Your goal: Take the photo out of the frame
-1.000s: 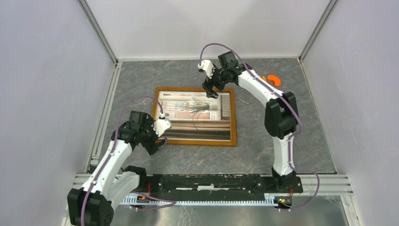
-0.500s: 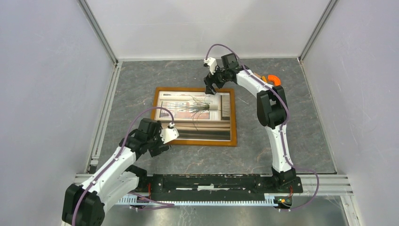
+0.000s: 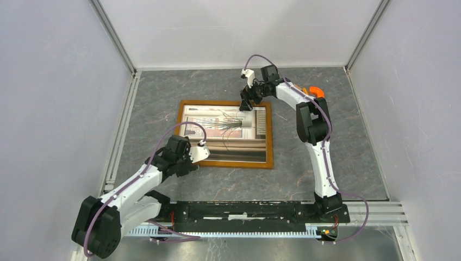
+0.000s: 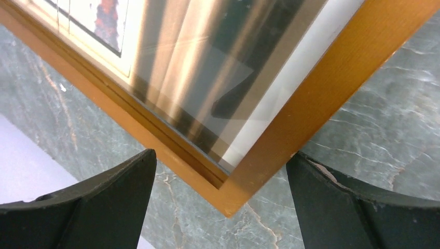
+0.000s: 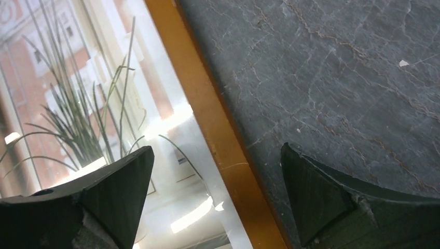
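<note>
Now left gripper (image 4: 220,174) gapes over lower-left corner of frame (image 3: 224,163), right gripper (image 5: 218,176) gapes at top edge; closing could skid frame sideways.

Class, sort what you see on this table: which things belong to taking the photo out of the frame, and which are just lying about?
Belong to the job: frame; photo; left gripper and right gripper, both open.
Lying about: orange object near the far right corner, partly hidden.
</note>
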